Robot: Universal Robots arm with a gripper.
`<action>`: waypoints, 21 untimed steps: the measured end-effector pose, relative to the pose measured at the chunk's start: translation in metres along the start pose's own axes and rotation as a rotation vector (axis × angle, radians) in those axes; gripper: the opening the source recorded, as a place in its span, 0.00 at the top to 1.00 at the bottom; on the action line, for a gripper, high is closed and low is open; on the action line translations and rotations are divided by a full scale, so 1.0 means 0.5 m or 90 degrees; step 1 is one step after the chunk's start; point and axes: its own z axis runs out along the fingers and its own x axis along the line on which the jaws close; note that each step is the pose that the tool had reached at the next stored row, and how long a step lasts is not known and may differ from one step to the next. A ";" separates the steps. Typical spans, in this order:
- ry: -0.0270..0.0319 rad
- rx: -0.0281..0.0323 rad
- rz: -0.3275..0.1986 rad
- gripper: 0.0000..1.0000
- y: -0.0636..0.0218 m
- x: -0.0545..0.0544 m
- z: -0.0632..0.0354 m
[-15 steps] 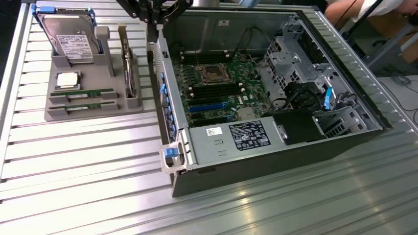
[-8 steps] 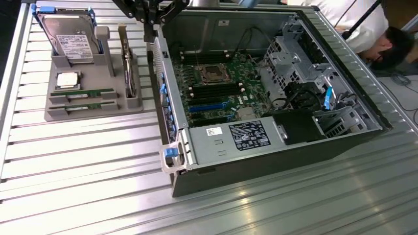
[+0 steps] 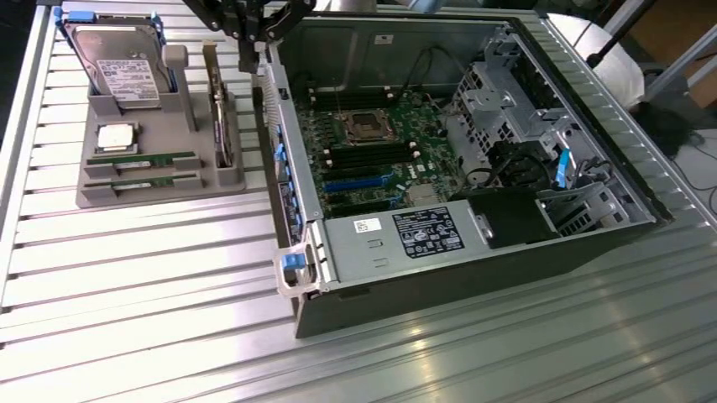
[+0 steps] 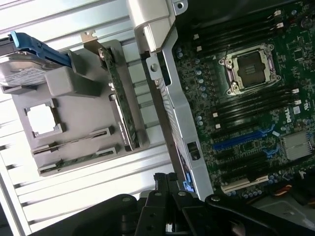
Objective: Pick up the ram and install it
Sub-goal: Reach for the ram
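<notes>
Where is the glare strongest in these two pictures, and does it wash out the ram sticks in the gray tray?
Exterior view: glare streaks the ribbed metal table beside the case, while both ram sticks stay plainly green. Wrist view: the table slats and the processor chip are washed white, but the ram sticks sit darker, unglared.

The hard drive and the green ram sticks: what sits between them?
The square silver processor chip sits there in the grey tray, as the exterior view shows.

Bright light glares white off the metal table [image 3: 134,277] in front of the computer case [image 3: 448,290], whose inside lies shadowed, and the processor [image 4: 42,120] beside the case is washed out.
</notes>
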 end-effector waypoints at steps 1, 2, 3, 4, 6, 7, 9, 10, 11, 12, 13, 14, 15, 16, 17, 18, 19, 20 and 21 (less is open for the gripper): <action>0.0000 0.0000 0.000 0.90 -0.001 0.003 0.000; 0.0000 0.0000 0.000 0.90 -0.002 0.006 0.000; 0.0000 0.0000 0.000 0.90 -0.003 0.011 0.000; 0.0000 0.0000 0.000 0.90 -0.004 0.014 0.000; 0.0000 0.0000 0.000 0.90 -0.006 0.020 -0.001; 0.0000 0.0000 0.000 0.90 -0.007 0.024 -0.001; 0.0000 0.0000 0.000 0.90 -0.009 0.030 -0.001; 0.0000 0.0000 0.000 0.90 -0.010 0.035 -0.001; 0.0000 0.0000 0.000 0.90 -0.011 0.037 -0.001; 0.0000 0.0000 0.000 0.90 -0.012 0.038 -0.001; 0.0000 0.0000 0.000 0.90 -0.012 0.041 -0.001; 0.0000 0.0000 0.000 0.90 -0.013 0.043 -0.001; 0.0000 0.0000 0.000 0.90 -0.014 0.046 -0.001; 0.0000 0.0000 0.000 0.90 -0.015 0.050 -0.001; 0.0000 0.0000 0.000 0.90 -0.016 0.052 -0.002; 0.0000 0.0000 0.000 0.90 -0.016 0.054 -0.002; 0.0000 0.0000 0.000 0.90 -0.017 0.058 -0.002; 0.0000 0.0000 0.000 0.90 -0.019 0.062 -0.002; 0.0000 0.0000 0.000 0.90 -0.019 0.064 -0.002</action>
